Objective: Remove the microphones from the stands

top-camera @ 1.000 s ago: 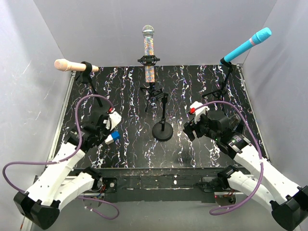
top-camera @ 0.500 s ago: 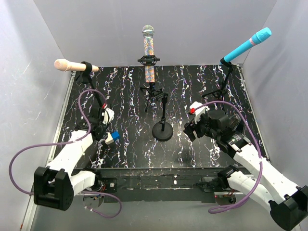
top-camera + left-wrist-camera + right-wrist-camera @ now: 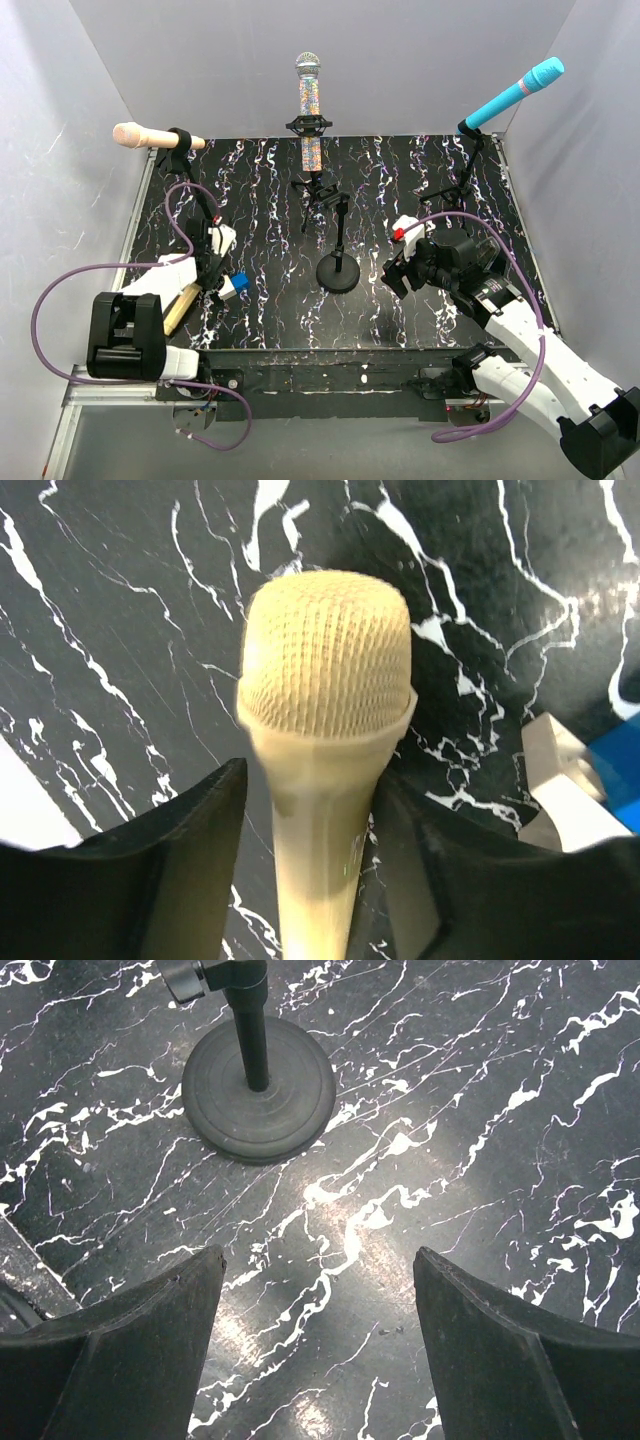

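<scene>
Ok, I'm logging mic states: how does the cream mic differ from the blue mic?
The cream mic is held in the left gripper, off any stand. The blue mic is clipped in its stand, tilted up. The cream mic is pale yellowish and the blue mic is bright turquoise. Both are handheld mics.

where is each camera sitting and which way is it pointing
Top external: high behind the arms, looking down on the table; left arm and right arm show.
Left wrist: on the left gripper, looking along its fingers at the cream mic between them.
Right wrist: on the right gripper, looking down at the centre stand; both open fingers show.
Shared: top and right wrist both show that stand.
</scene>
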`<state>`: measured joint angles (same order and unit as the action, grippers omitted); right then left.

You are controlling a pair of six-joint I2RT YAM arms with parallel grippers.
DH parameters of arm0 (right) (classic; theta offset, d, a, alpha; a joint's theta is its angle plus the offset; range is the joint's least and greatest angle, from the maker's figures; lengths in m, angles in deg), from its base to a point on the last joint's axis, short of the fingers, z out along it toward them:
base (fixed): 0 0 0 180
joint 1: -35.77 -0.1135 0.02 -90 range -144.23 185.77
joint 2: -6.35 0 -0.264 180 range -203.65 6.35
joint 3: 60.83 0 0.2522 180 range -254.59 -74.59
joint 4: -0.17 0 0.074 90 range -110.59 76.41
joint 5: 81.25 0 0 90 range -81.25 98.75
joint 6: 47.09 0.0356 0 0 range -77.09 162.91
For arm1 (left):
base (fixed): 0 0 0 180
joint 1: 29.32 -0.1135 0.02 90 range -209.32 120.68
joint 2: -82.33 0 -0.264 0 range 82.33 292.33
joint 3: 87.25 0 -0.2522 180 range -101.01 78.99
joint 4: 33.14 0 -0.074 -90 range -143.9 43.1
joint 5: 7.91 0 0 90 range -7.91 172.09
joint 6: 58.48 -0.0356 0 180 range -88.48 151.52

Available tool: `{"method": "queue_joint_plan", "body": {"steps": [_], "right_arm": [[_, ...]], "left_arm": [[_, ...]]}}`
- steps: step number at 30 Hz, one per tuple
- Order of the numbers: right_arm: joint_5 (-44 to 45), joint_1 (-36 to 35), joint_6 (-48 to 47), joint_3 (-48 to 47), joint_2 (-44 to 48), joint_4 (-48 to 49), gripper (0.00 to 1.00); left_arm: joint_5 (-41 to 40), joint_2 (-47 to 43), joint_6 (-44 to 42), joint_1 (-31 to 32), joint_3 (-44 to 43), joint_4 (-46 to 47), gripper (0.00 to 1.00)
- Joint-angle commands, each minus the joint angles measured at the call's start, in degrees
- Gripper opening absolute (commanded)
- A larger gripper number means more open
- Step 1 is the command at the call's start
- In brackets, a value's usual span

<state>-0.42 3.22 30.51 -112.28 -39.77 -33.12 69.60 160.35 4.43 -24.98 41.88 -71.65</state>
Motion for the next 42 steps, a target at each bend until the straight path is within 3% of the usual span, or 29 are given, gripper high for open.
{"method": "queue_joint_plan", "body": {"steps": [1, 8, 14, 18, 21, 28, 33, 37, 42], "right_arm": [[-2.17, 0.47, -1.13, -1.95, 0.78, -1.21, 0.83], [-3.22, 0.56, -1.74, -2.82, -0.19, -1.39, 0.83], [-4.98, 0.65, -1.75, -8.18, -1.95, -6.65, 0.83], [-9.27, 0.83, 0.80, -11.78, -2.47, -7.80, 0.83], [-14.81, 0.83, 1.42, -15.82, -3.79, -8.16, 0.83], [-15.97, 0.57, 6.42, -23.91, -9.50, 4.30, 0.82], [-15.09, -0.93, 4.85, -27.78, -15.03, 11.87, 0.81], [-15.88, -2.07, 4.05, -28.05, -18.73, 14.68, 0.81], [-14.30, -3.74, 4.14, -27.43, -21.72, 18.91, 0.79]], "left_arm": [[5.98, 1.78, 0.90, -1.44, -3.15, 0.15, 0.55], [11.08, -0.40, 0.11, -1.79, -4.03, -3.54, 0.63], [15.30, -15.06, -5.85, -1.88, -3.95, -11.62, 0.70], [28.01, -30.96, -14.03, -1.88, -5.51, -18.38, 0.75], [38.12, -35.91, -16.93, -1.88, -9.73, -22.00, 0.79], [56.95, -28.38, -12.99, -1.88, -21.68, -22.71, 0.79], [60.74, -21.69, -7.46, -1.62, -26.53, -18.24, 0.77], [58.99, -18.88, -2.18, -0.56, -28.55, -13.49, 0.75], [59.16, -17.29, -2.00, 0.40, -29.78, -10.32, 0.74]]}}
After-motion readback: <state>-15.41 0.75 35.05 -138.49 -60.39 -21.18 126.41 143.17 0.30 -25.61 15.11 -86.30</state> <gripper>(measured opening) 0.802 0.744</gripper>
